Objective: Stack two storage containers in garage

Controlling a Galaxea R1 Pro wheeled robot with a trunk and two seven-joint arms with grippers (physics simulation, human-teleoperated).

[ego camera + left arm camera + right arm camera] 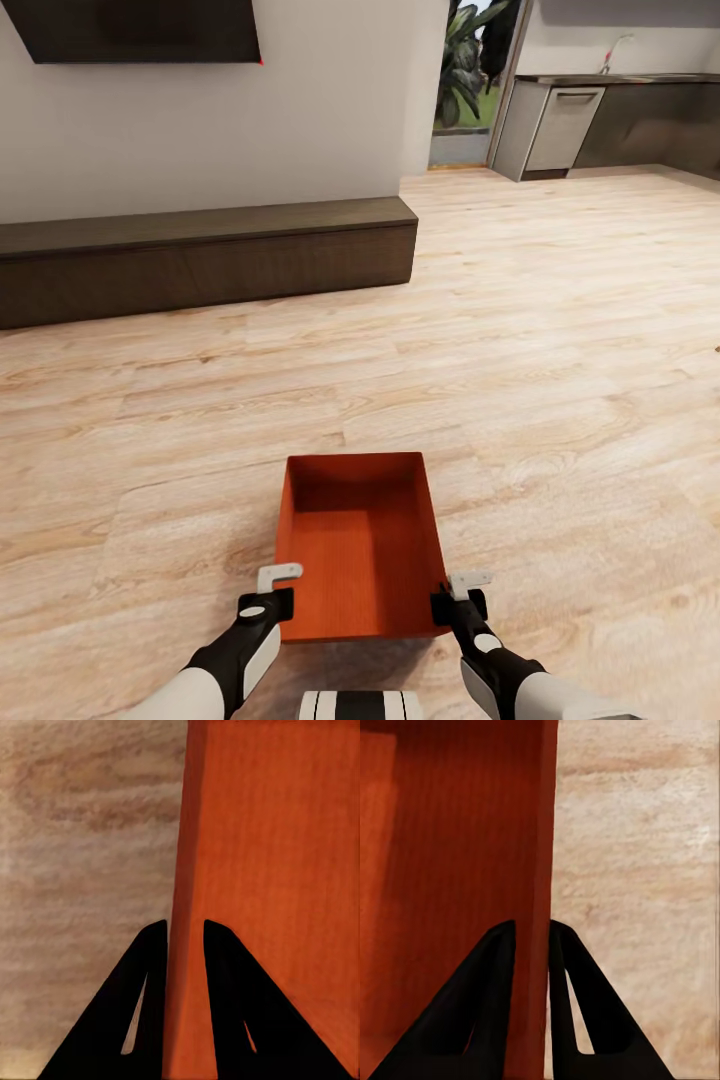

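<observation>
Left tool (268, 600) clenched on bin (360, 545), fingers (150, 967) astride left wall near close corner. Bin: orange-red, open-top, nothing inside, over pale plank floor (560, 400); long axis runs away from robot toward low dark cabinet (200, 260). Right tool (458, 597) clenched on right wall, fingers (499, 975) either side.

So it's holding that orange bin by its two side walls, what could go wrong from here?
Each claw, left and right, pinches only a thin wall of the storage container near its close end, so the far end might sag or slip free. Carried this low over the wood-plank floor, it could scrape. The low dark-brown cabinet sits too far ahead to clip yet.
</observation>
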